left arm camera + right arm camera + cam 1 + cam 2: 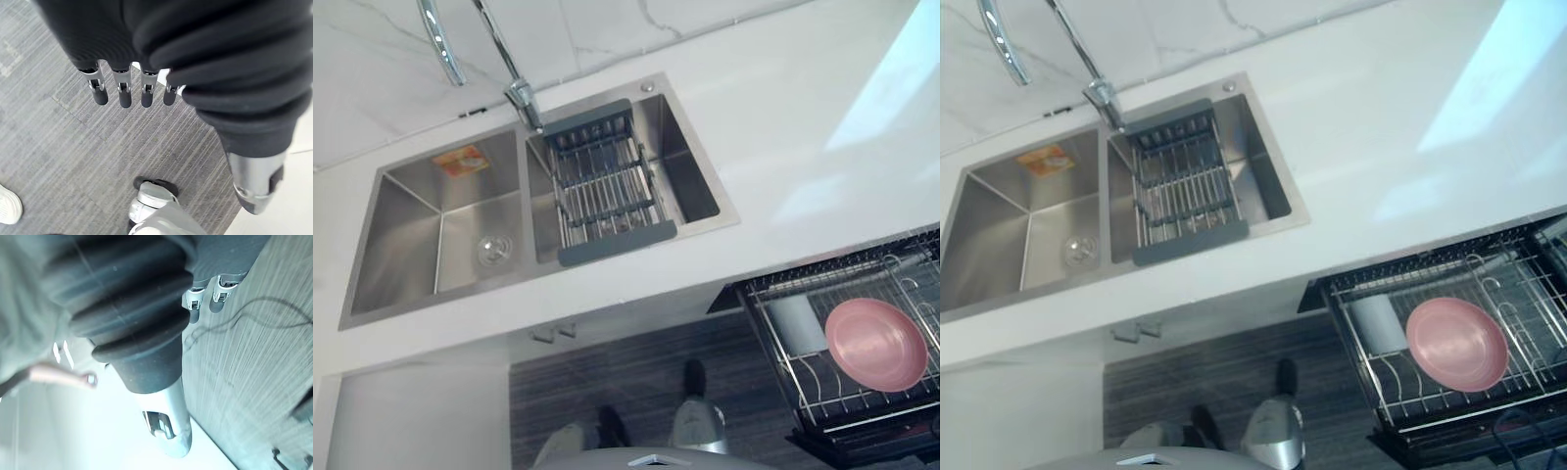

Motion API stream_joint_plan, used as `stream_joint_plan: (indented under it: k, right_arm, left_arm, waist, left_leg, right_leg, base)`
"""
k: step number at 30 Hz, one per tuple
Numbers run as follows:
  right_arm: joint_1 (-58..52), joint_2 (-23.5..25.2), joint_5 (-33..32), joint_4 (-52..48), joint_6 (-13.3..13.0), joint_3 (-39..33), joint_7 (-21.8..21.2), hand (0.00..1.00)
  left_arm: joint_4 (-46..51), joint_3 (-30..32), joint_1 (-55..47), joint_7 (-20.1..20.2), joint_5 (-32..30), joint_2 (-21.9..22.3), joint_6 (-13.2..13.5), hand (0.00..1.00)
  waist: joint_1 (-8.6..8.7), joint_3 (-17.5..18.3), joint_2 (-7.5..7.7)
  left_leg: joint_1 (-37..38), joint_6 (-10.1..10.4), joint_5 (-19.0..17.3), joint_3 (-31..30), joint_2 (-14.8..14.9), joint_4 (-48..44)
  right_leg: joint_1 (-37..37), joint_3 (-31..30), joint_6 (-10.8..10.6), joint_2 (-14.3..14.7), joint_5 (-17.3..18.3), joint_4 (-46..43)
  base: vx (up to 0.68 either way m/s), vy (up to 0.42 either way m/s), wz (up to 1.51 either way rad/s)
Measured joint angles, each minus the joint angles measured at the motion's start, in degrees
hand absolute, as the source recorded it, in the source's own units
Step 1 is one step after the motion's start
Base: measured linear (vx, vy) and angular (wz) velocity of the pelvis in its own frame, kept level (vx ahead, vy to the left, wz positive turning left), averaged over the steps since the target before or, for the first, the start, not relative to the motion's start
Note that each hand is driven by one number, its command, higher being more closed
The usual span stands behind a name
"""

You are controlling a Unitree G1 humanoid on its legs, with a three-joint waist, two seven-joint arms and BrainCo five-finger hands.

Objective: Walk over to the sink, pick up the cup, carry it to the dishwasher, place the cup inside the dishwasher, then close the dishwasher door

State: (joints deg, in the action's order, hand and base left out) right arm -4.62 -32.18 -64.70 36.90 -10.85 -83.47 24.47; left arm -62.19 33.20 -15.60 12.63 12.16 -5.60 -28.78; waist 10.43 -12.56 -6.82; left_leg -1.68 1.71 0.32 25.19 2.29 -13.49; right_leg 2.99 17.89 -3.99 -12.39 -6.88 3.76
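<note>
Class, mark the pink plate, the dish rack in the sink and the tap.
pink plate (876, 345): left eye view, its centre.
dish rack (607, 191): left eye view, middle wires.
tap (521, 95): left eye view, its base.

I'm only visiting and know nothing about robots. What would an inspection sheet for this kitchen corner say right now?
Surface: white counter with a steel double sink set in it.
Job's things: white cup-like thing lies in the pulled-out dishwasher rack, beside a pink plate.
Clutter: wire drain basket in the sink's right basin; orange sticker in the left basin.
Hands: left hand and right hand hang over the floor, fingers straight, holding nothing.
Cables: nothing seen.
Surroundings: tap behind the sink; grey striped floor; a person's white shoe.
</note>
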Motion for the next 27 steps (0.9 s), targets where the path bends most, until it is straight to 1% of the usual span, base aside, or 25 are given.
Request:
stream_joint_plan:
  k: [1,2,3,4,5,6,7,8,9,11,12,14,15,16,17,18,19,20,22,23,25,26,27]
  right_arm:
    - [-1.0,2.8,-2.9,0.6,-0.1,-1.3,-0.9,0.0]
    - [-1.9,6.8,-4.8,0.7,0.0,-1.4,-2.9,0.0]
    - [-1.9,7.5,-5.0,0.7,0.0,-1.4,-3.2,0.0]
    - [-2.3,9.9,-5.3,0.7,0.0,-1.5,-5.7,0.0]
    - [-3.4,12.5,-5.1,0.7,-0.2,-1.7,-9.8,0.0]
    - [-3.1,13.1,-5.1,0.6,-0.2,-1.6,-10.2,0.0]
    - [-3.0,15.7,-4.5,0.0,-0.2,-0.3,-12.3,0.0]
    - [-3.4,17.3,-3.1,0.1,-0.2,2.4,-14.5,0.0]
    - [-3.5,17.6,-2.2,0.1,-0.2,4.3,-15.5,0.0]
    - [-2.4,19.9,1.8,0.3,0.4,11.6,-18.3,0.0]
    - [-2.4,20.8,2.5,0.1,-0.5,11.4,-18.6,0.0]
    - [-3.2,21.5,4.0,0.2,-0.2,15.0,-19.4,0.0]
    - [-3.5,21.6,4.5,0.1,-0.4,17.3,-19.7,0.0]
    - [-4.4,21.5,5.2,-0.1,-0.6,19.6,-19.9,0.0]
    - [-4.5,21.6,5.9,-0.1,-0.7,20.2,-19.9,0.0]
    - [-4.5,22.3,6.6,0.0,-0.8,20.8,-19.5,0.0]
    - [-4.6,22.6,6.7,0.1,-0.9,21.7,-18.9,0.0]
    - [-5.0,22.5,7.0,0.1,-1.0,24.3,-18.7,0.0]
    - [-5.3,22.2,8.7,0.1,-0.8,26.9,-18.8,0.0]
    - [-5.3,22.0,8.9,0.1,-0.5,28.1,-18.8,0.0]
    - [-5.2,21.6,8.9,0.1,-0.4,29.5,-18.8,0.0]
    - [-5.0,20.8,9.3,0.2,-0.1,31.0,-18.8,0.0]
    - [-4.7,20.4,10.0,0.3,0.1,31.8,-18.8,0.0]
  left_arm:
    - [-0.2,2.0,0.0,0.2,0.0,0.0,0.0,0.0]
    - [-0.2,4.6,0.1,0.3,0.0,0.0,0.0,0.0]
    - [-0.2,5.1,0.1,0.3,0.0,0.0,0.1,0.0]
    - [-0.3,6.5,0.0,0.3,-0.1,0.3,0.1,0.0]
    - [-0.5,8.3,0.6,0.4,-0.5,0.8,0.7,0.0]
    - [-0.2,8.5,0.6,0.4,-1.0,1.2,0.8,0.0]
    - [1.0,9.6,0.5,1.0,-1.3,2.0,1.0,0.0]
    - [0.9,9.6,0.6,1.4,-1.4,2.2,1.0,0.0]
    - [0.8,9.6,0.8,1.5,-1.7,2.6,0.9,0.0]
    - [0.7,9.4,1.7,1.5,-4.0,3.4,0.9,0.0]
    - [0.8,9.3,1.9,1.5,-4.1,3.6,1.0,0.0]
    - [0.3,8.5,1.4,1.4,-4.6,4.3,1.2,0.0]
    - [-0.5,7.3,1.1,1.2,-4.8,4.5,1.1,0.0]
    - [-0.9,6.2,1.0,1.0,-5.0,4.7,1.0,0.0]
    - [-0.9,5.9,1.0,0.9,-5.0,4.7,1.1,0.0]
    - [-0.8,5.0,1.0,0.4,-5.0,4.6,1.3,0.0]
    - [-0.7,4.1,1.0,0.3,-5.0,4.6,1.4,0.0]
    - [-0.9,2.5,0.9,0.2,-5.0,4.6,1.4,0.0]
    - [-1.2,1.5,0.8,0.1,-5.0,4.7,1.3,0.0]
    - [-1.4,0.2,0.6,-0.1,-5.0,4.7,1.4,0.0]
    - [-1.5,-1.1,0.1,-0.2,-5.0,4.8,1.4,0.0]
    - [-1.6,-2.2,-0.4,-0.3,-5.0,5.0,1.4,0.0]
    - [-1.6,-2.5,-0.7,-0.4,-5.0,5.1,1.4,0.0]
  waist:
    - [0.07,0.2,-0.02]
    - [-0.05,0.3,-0.12]
    - [-0.08,0.4,-0.2]
    - [-0.35,1.6,-2.07]
    - [-1.06,3.7,-5.65]
    - [-1.13,3.8,-5.75]
    - [-0.8,5.1,-5.94]
    - [-1.14,6.0,-4.89]
    - [-1.39,5.9,-5.15]
    - [-2.55,5.9,-5.32]
    - [-2.9,6.0,-5.36]
    - [-3.06,6.0,-5.22]
    - [-3.15,5.9,-5.2]
    - [-3.92,5.9,-5.36]
    - [-4.18,5.9,-5.1]
    - [-4.13,5.9,-3.7]
    - [-4.17,5.9,-2.58]
    - [-4.37,5.9,-1.57]
    - [-4.99,5.9,-1.46]
    - [-5.99,5.9,-1.42]
    - [-6.4,5.9,-1.41]
    - [-6.95,5.9,-1.45]
    - [-6.96,5.9,-1.45]
  left_leg:
    - [0.7,0.0,0.5,1.8,-0.1,0.8]
    - [1.2,-0.1,0.5,3.9,-0.1,0.8]
    - [1.3,-0.1,0.4,4.3,0.0,0.9]
    - [1.2,-0.2,-1.5,5.6,1.0,2.7]
    - [1.1,0.1,-6.9,7.0,4.1,7.0]
    - [1.4,1.2,-8.1,7.6,4.4,7.2]
    - [2.9,2.9,-8.4,11.0,4.4,9.1]
    - [4.3,4.4,-8.2,13.2,3.7,10.3]
    - [4.6,4.5,-8.1,13.6,3.7,10.5]
    - [4.6,7.6,-6.2,13.9,4.0,10.5]
    - [4.5,7.7,-6.2,14.0,4.1,10.5]
    - [3.9,9.1,-5.8,13.9,4.3,10.7]
    - [3.6,10.9,-4.8,13.9,4.5,10.7]
    - [3.6,8.9,-2.0,13.7,4.8,10.8]
    - [3.8,6.7,-0.9,13.5,4.7,10.7]
    - [3.9,5.6,1.2,12.2,3.8,10.2]
    - [3.7,5.8,3.3,11.0,2.8,10.1]
    - [2.9,5.3,7.0,9.0,1.6,10.2]
    - [2.4,3.8,9.9,7.3,1.2,10.7]
    - [1.8,3.3,11.7,6.5,1.3,10.7]
    - [1.7,3.0,12.9,5.9,1.3,10.7]
    - [1.7,2.5,13.4,5.7,1.6,10.7]
    - [1.7,2.4,13.6,5.4,1.6,10.7]
  right_leg:
    - [-0.9,0.4,-0.1,-0.4,0.1,-0.1]
    - [-1.2,0.8,-0.3,-0.7,0.2,-0.3]
    - [-1.2,1.1,-0.3,-0.7,0.2,-0.4]
    - [-0.7,2.6,-0.8,0.4,0.6,-1.0]
    - [2.4,4.4,0.1,2.4,2.1,-6.9]
    - [2.9,4.5,0.0,2.1,3.1,-8.2]
    - [2.9,5.3,-0.6,1.3,5.2,-12.8]
    - [1.9,5.6,-0.6,0.0,8.0,-13.8]
    - [1.8,5.8,-1.0,-0.5,8.1,-14.0]
    - [1.7,6.7,-1.2,-1.3,9.2,-15.1]
    - [1.6,7.0,-1.0,-1.3,9.4,-15.1]
    - [1.8,7.9,-1.0,-1.5,9.5,-15.2]
    - [2.2,8.0,-0.9,-1.6,9.9,-15.6]
    - [2.6,8.0,-0.9,-1.5,10.7,-17.3]
    - [2.9,8.1,-0.7,-2.1,11.7,-18.8]
    - [3.2,8.3,-0.7,-3.8,13.6,-21.5]
    - [3.1,8.6,-0.7,-5.1,14.4,-22.1]
    - [2.7,9.7,-0.8,-6.4,14.4,-21.3]
    - [2.0,10.8,-0.7,-6.5,13.8,-19.4]
    - [1.1,12.0,-0.3,-6.2,12.8,-17.6]
    - [-0.1,13.0,-0.2,-5.8,12.1,-15.9]
    - [-1.0,13.3,-0.1,-5.1,11.4,-14.3]
    - [-1.2,13.7,-0.2,-4.8,11.1,-13.6]
  base:
    - [-0.07,0.004,0.09]
    - [-0.08,0.016,0.07]
    - [-0.09,0.029,0.0]
    - [-0.08,0.062,0.19]
    - [-0.06,0.056,0.21]
    - [0.0,0.088,0.5]
    - [0.1,0.05,0.47]
    - [0.1,0.054,0.47]
    - [0.05,0.02,0.27]
    - [-0.06,0.005,0.26]
    - [-0.06,-0.015,0.38]
    - [-0.02,-0.014,0.25]
    - [0.0,-0.021,0.05]
    - [0.0,0.0,0.0]
    - [0.0,-0.033,0.13]
    - [0.0,-0.056,0.31]
    - [-0.02,-0.11,0.5]
    - [-0.04,-0.107,0.41]
    - [-0.04,-0.068,0.28]
    - [-0.03,-0.044,0.24]
    - [-0.06,-0.063,0.17]
    - [-0.05,-0.074,0.06]
    - [-0.04,-0.073,0.04]
